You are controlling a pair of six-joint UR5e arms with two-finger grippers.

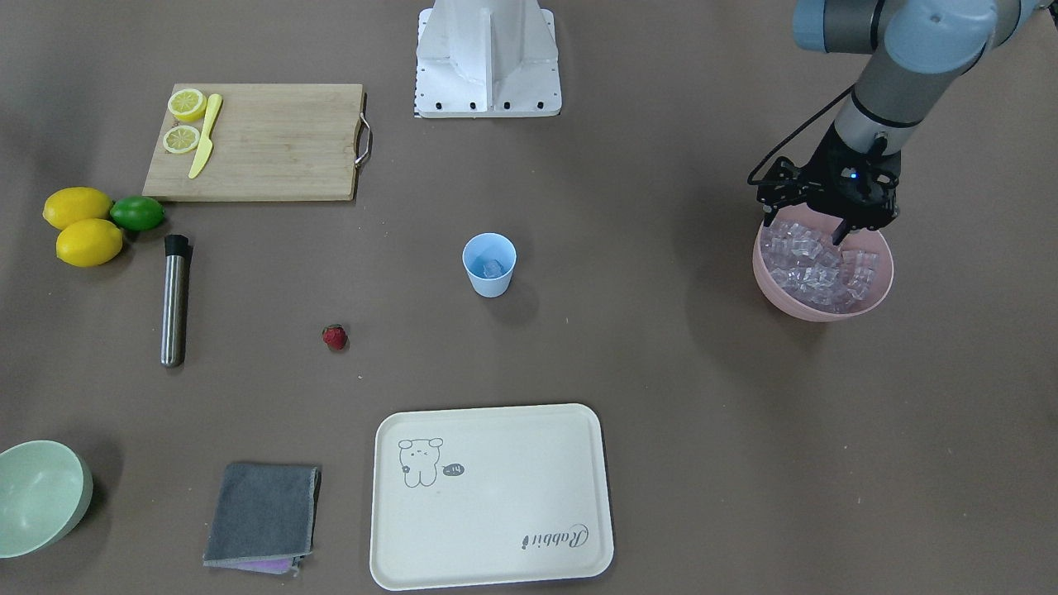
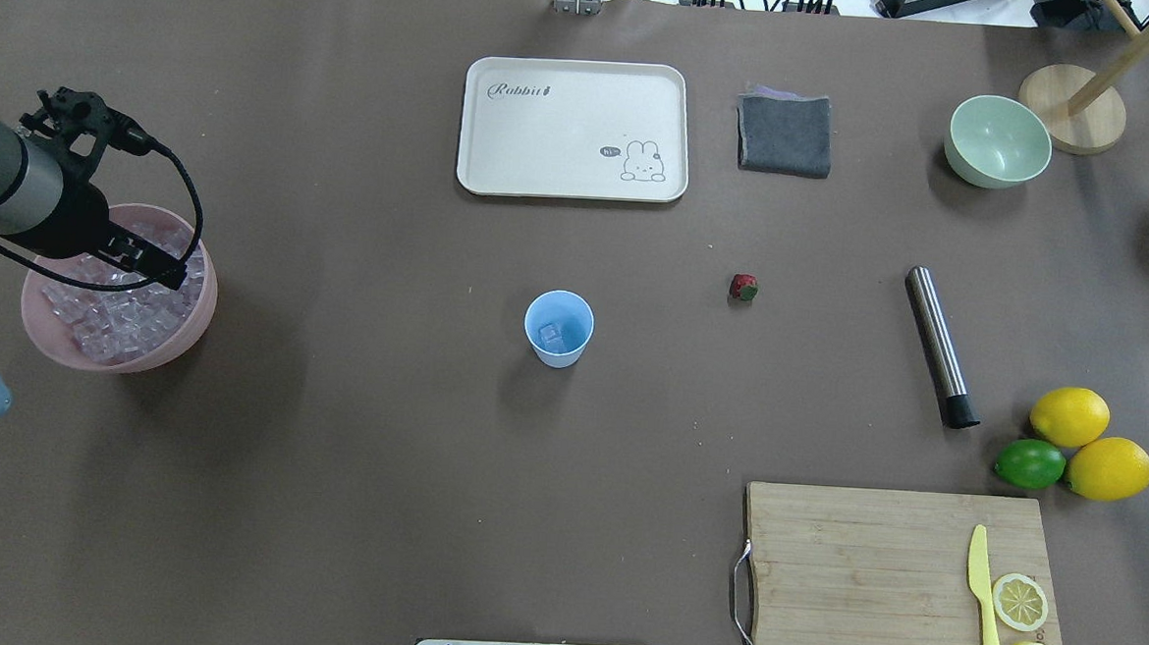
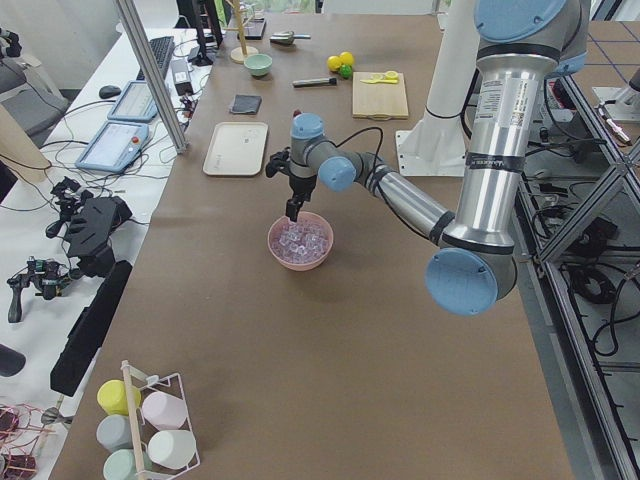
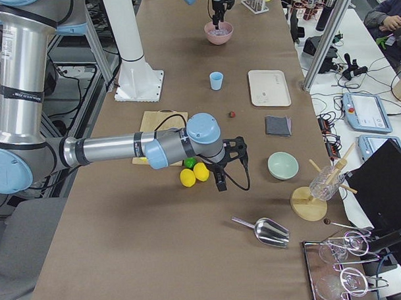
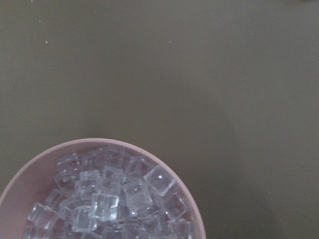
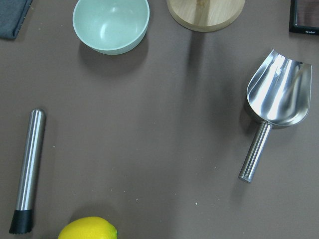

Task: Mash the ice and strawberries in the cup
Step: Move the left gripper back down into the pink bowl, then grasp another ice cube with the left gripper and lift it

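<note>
The light-blue cup (image 1: 489,264) (image 2: 558,329) stands upright mid-table with one piece of ice (image 1: 493,268) at its bottom. More ice (image 1: 814,268) (image 5: 109,199) fills the pink bowl (image 1: 820,311) (image 2: 145,357) at the robot's left. My left gripper (image 1: 806,227) hangs over that bowl's robot-side rim, fingers apart and tips down at the ice, holding nothing that I can see. The strawberry (image 1: 334,336) (image 2: 743,288) lies alone on the table, to the cup's right from the robot's side. My right gripper (image 4: 219,182) hovers beside the lemons, far from the cup; it is open.
A steel muddler (image 1: 173,302) (image 6: 27,169) lies to the strawberry's right. Two lemons (image 2: 1089,443) and a lime (image 2: 1029,464) sit next to a cutting board (image 2: 856,573) with a yellow knife and lemon halves. A cream tray (image 2: 575,131), grey cloth (image 2: 784,134), green bowl (image 2: 997,141) and metal scoop (image 6: 276,99) line the far side.
</note>
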